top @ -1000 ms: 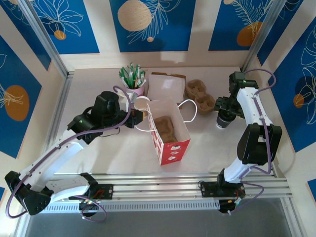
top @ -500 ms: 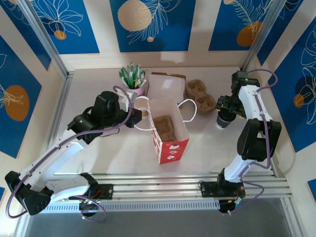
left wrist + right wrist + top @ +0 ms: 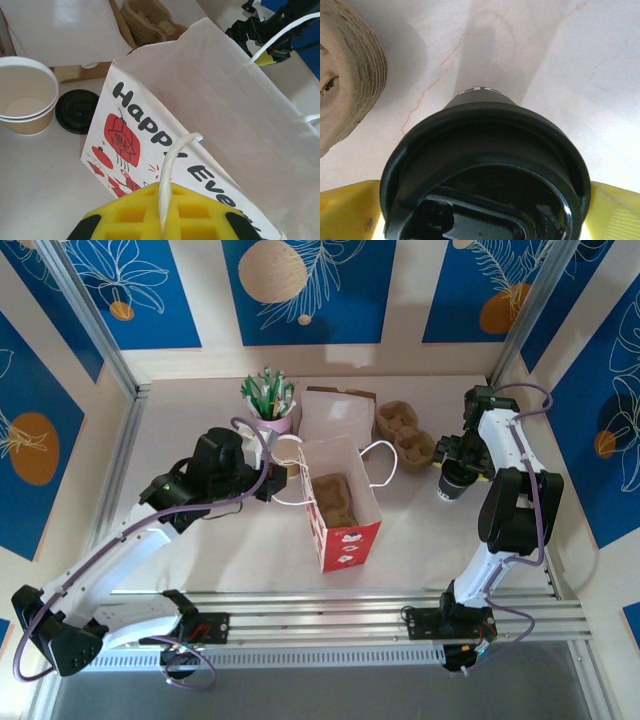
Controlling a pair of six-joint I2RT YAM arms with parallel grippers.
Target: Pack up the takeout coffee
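Observation:
The takeout coffee (image 3: 452,483), a small cup under a black lid (image 3: 485,165), stands on the table at the right. My right gripper (image 3: 456,462) is open over it, a yellow finger (image 3: 350,210) on either side of the lid. Whether the pads touch the lid is unclear. A white and red paper bag (image 3: 340,505) stands open in the middle with a brown carrier (image 3: 335,498) inside. My left gripper (image 3: 283,472) is shut on the bag's white handle (image 3: 172,165), holding the bag (image 3: 200,100) open.
A pink cup of green-white sticks (image 3: 268,405) and a white box (image 3: 335,415) stand at the back. Stacked pulp cup carriers (image 3: 405,435) lie beside the coffee. An open tan cup (image 3: 25,105) and a loose black lid (image 3: 76,111) sit left of the bag.
The right arm's elbow has drawn slightly back and left while its gripper stays at the coffee. The left arm and the bag have not moved.

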